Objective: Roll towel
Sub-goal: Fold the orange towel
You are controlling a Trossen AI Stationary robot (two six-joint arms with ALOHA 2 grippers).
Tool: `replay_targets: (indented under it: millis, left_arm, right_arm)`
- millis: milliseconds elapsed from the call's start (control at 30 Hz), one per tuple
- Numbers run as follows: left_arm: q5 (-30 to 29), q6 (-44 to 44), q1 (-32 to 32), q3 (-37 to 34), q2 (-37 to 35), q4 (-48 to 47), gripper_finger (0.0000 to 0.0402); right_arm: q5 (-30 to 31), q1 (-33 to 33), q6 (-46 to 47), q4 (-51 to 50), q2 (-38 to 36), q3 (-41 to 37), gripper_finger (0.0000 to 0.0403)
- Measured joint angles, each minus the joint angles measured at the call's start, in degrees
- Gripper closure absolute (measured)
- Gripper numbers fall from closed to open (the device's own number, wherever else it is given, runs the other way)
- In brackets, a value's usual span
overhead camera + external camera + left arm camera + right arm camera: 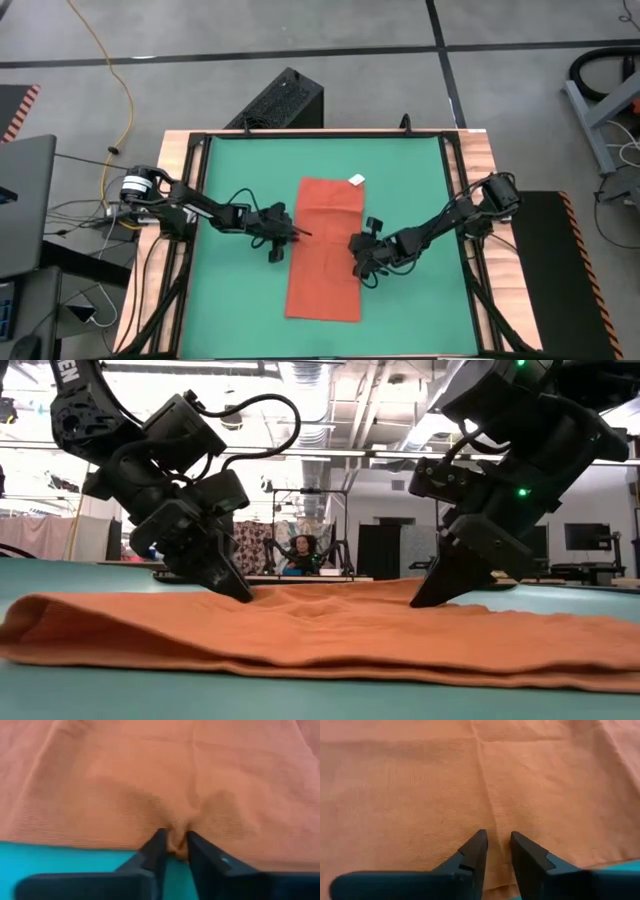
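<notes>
Towel [325, 250]: rust-orange, folded into a long strip, flat mid-desk [240, 160], white tag [356, 180] at its far corner, shallow wrinkles across the middle. Left claw [176, 846] at towel's left long edge, fingers clamped on a small pinch of cloth. Right claw [498, 845] at towel's right edge, tips down on the fabric, narrow gap, nothing visibly gripped. Black box [280, 100] on the floor past the desk's far edge. Person [298, 550] seated far behind.
</notes>
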Motion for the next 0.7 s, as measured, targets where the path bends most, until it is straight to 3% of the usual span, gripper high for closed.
replay_targets:
  millis: [100, 267, 533, 700]
  left_arm:
    - [1.1, -0.4, -0.1, 0.0, 0.0, -0.1, 0.0391]
    - [1.5, -2.3, -0.1, -0.1, -0.4, -0.3, 0.0399]
    - [2.4, -4.7, -0.3, -0.7, -9.6, -10.3, 0.0401]
    - [-2.8, -3.8, -0.2, -0.6, -17.7, -15.3, 0.0401]
  right_arm:
    - [0.0, 0.0, 0.5, 0.1, -0.2, 0.0, 0.0325]
    - [0.0, 0.0, 1.0, 0.5, -0.2, 0.0, 0.0390]
    - [3.0, -0.1, -2.3, -0.5, -3.9, 1.2, 0.0398]
    - [7.4, -0.7, -7.1, -1.4, -9.0, 1.1, 0.0400]
